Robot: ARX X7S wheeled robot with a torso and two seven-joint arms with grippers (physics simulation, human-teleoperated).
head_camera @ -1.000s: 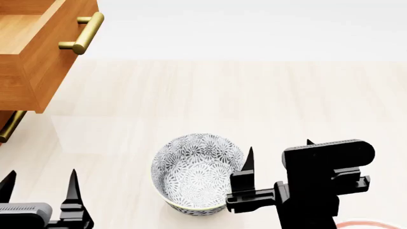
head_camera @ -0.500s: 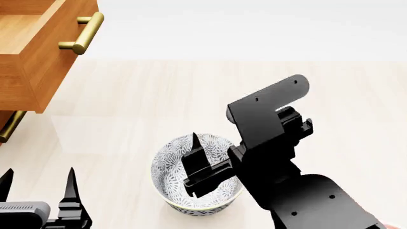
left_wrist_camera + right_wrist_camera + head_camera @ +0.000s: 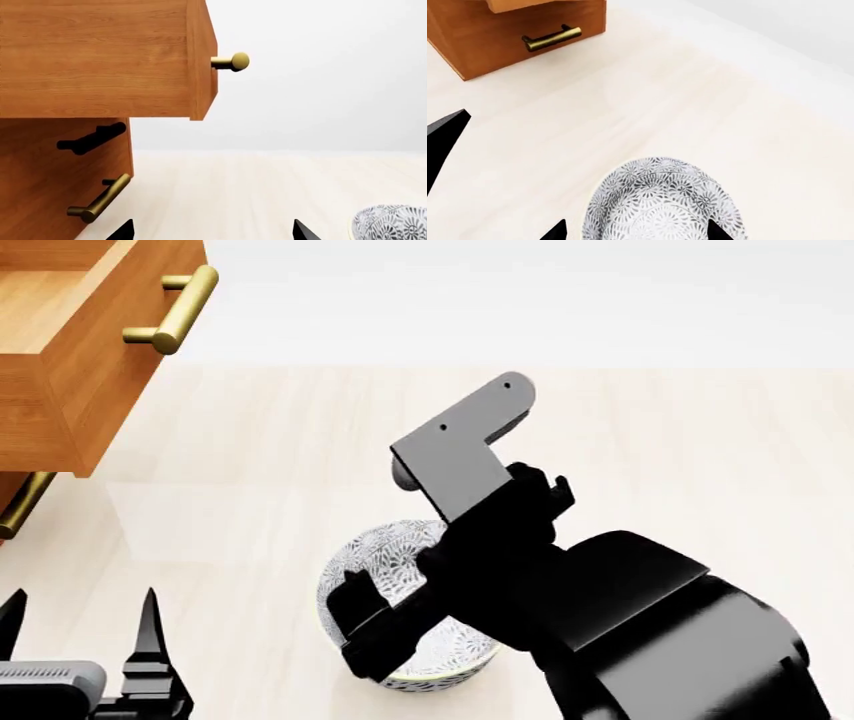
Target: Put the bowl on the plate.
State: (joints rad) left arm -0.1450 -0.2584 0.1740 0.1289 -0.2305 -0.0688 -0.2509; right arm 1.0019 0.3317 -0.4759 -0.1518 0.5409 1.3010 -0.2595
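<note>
The bowl [image 3: 387,565], white with dense grey-black floral lace, stands upright on the pale wood floor. My right arm [image 3: 587,610] reaches over it and covers a slanting band across its middle in the head view. In the right wrist view my right gripper [image 3: 635,232] is open just above the bowl [image 3: 664,205], one fingertip [image 3: 555,231] on each side of it, and holds nothing. My left gripper [image 3: 80,615] is open and empty at the lower left; in its wrist view the bowl [image 3: 393,224] shows off to one side of the left gripper [image 3: 213,231]. The plate is out of view.
A wooden cabinet with a pulled-out drawer [image 3: 80,350] and brass bar handles [image 3: 174,310] stands at the far left; the cabinet [image 3: 100,60] lies close ahead of the left gripper, and the cabinet [image 3: 514,35] also shows in the right wrist view. A white wall [image 3: 534,300] runs behind the floor.
My right arm has swung left and forward from beside the bowl to over it, with its open fingers now straddling the bowl. The left gripper has barely moved.
</note>
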